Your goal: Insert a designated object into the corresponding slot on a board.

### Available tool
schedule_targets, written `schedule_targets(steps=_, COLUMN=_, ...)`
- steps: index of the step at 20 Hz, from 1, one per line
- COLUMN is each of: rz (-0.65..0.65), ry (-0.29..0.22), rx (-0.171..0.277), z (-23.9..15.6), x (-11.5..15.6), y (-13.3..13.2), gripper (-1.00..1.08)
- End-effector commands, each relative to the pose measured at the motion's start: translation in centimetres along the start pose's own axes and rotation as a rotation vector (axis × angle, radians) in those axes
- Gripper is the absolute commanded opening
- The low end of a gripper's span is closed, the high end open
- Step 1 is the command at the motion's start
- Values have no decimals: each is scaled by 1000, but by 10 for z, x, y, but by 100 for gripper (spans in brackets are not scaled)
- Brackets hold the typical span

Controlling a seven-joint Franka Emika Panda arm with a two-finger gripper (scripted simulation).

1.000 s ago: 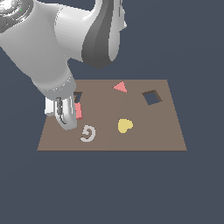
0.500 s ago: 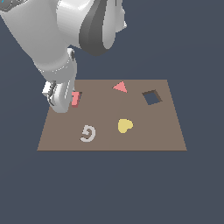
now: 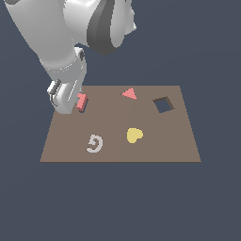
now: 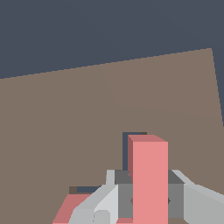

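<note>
A white robot arm's gripper pinches a salmon-pink L-shaped block over the far left part of a brown board. Right beneath the block, a thin dark L-shaped slot peeks out. Elsewhere on the board sit a pink triangle, yellow heart, grey spiral and square cutout.

One board. One arm with one hand. On the board, four coloured shapes: one pink L-block at the hand, one pink triangle, one yellow heart and one grey spiral. Two dark cutouts: one square well away from the hand, and one thin slot just beside the block, probably L-shaped, though mostly hidden.
</note>
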State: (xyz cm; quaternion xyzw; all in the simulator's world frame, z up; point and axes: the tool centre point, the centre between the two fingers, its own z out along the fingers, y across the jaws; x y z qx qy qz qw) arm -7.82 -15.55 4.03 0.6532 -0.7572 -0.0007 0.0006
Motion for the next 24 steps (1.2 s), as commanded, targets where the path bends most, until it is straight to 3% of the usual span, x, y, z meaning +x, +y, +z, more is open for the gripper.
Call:
schedule_targets(steps=1, rz=5, ry=0, rx=1, z=0, x=0, y=1, gripper=-100)
schedule_targets(steps=14, rz=-7, ry=0, rx=1, z=10, x=-1, y=-2, gripper=-100)
schedule_targets(steps=15, rz=-7, ry=0, rx=1, z=10, x=-1, y=-2, gripper=100)
schedule_targets(steps=24, rz=-7, ry=0, rx=1, z=10, x=-1, y=-2, gripper=100)
